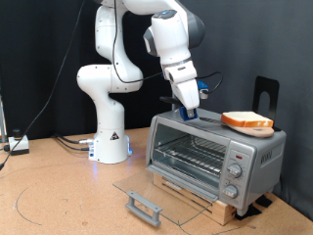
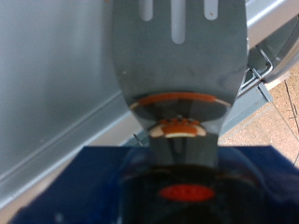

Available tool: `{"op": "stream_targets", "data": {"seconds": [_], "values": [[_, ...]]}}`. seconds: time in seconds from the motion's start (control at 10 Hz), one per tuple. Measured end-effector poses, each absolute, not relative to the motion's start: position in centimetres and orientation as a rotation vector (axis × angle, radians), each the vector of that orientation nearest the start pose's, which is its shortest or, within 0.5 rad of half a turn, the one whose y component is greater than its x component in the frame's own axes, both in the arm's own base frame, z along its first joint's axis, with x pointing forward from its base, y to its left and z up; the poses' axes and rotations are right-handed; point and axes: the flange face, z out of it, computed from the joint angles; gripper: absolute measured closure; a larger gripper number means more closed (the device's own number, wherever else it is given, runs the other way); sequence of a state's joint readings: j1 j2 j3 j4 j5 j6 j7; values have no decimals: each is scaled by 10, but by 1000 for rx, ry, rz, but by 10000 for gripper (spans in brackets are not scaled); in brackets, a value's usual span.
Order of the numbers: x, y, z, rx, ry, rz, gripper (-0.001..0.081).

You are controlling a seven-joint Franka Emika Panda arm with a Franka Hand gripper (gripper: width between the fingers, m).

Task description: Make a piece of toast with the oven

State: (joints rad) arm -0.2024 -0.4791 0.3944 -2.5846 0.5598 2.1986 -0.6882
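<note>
The piece of toast [image 1: 246,120] lies flat on top of the silver oven [image 1: 210,157], towards the exterior view's right. The oven's glass door [image 1: 147,191] hangs open and down, and the wire rack [image 1: 191,152] inside is bare. My gripper [image 1: 188,110] is just above the oven's top at its left end, to the left of the toast. It is shut on a grey slotted spatula [image 2: 177,56] with a black grip, whose blade points over the oven's top [image 2: 56,93]. The toast does not show in the wrist view.
The oven stands on a low wooden base [image 1: 210,204] on the brown table. A black stand [image 1: 266,93] rises behind the oven at the right. The robot's white base [image 1: 110,137] and cables [image 1: 68,142] are at the exterior view's left.
</note>
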Motion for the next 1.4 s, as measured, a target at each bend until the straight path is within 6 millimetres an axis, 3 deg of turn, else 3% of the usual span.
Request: {"op": "stream_targets", "data": {"seconds": [0.5, 1.0, 1.4], "values": [[390, 101, 424, -2778, -755, -247, 409], [390, 153, 405, -2807, -753, -209, 409], [397, 165, 401, -2779, -655, -315, 410]]}}
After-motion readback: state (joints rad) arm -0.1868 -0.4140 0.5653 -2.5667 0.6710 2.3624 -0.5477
